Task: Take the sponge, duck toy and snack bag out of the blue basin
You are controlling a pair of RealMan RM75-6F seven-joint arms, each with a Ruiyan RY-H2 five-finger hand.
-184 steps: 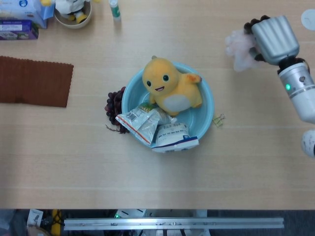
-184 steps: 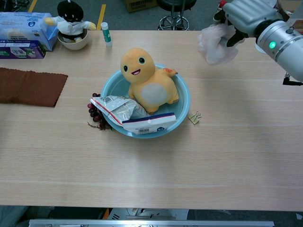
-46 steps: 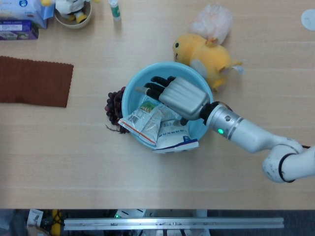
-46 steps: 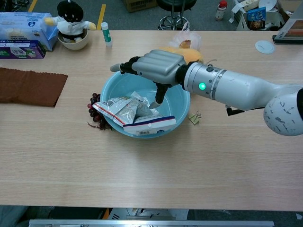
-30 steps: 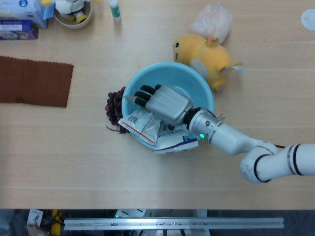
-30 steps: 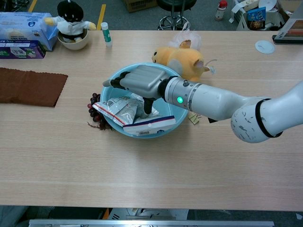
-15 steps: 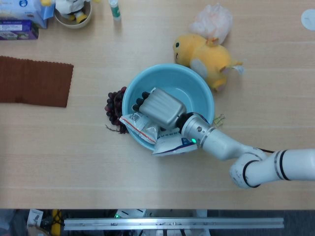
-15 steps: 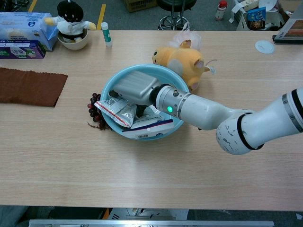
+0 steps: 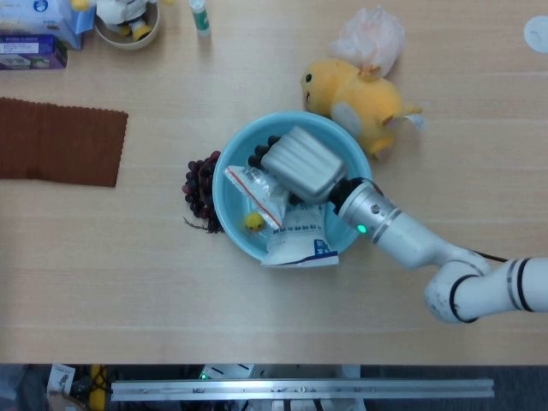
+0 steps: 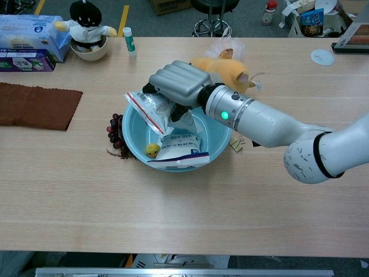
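My right hand point(image 9: 301, 164) is above the blue basin point(image 9: 231, 218) and grips a crinkled snack bag point(image 9: 257, 188) with a red stripe, lifted clear of the basin floor. The chest view shows that hand point(image 10: 179, 82) holding the bag point(image 10: 151, 107) over the basin's point(image 10: 135, 138) left half. A second white and blue bag point(image 9: 300, 240) leans on the front rim. A small yellow object point(image 9: 254, 222) lies on the basin floor. The yellow duck toy point(image 9: 355, 98) lies on the table behind the basin, with the pale mesh sponge point(image 9: 368, 34) beyond it. My left hand is out of sight.
Dark grapes point(image 9: 199, 184) lie against the basin's left side, and a binder clip point(image 10: 236, 143) sits to its right. A brown cloth point(image 9: 60, 141) lies at the left. At the back left are boxes point(image 9: 34, 38), a bowl with a toy point(image 9: 127, 21) and a glue stick point(image 9: 199, 15).
My right hand closed on the red-striped bag and raised it off the basin floor. A small yellow object came into view beneath it, and the white and blue bag shifted.
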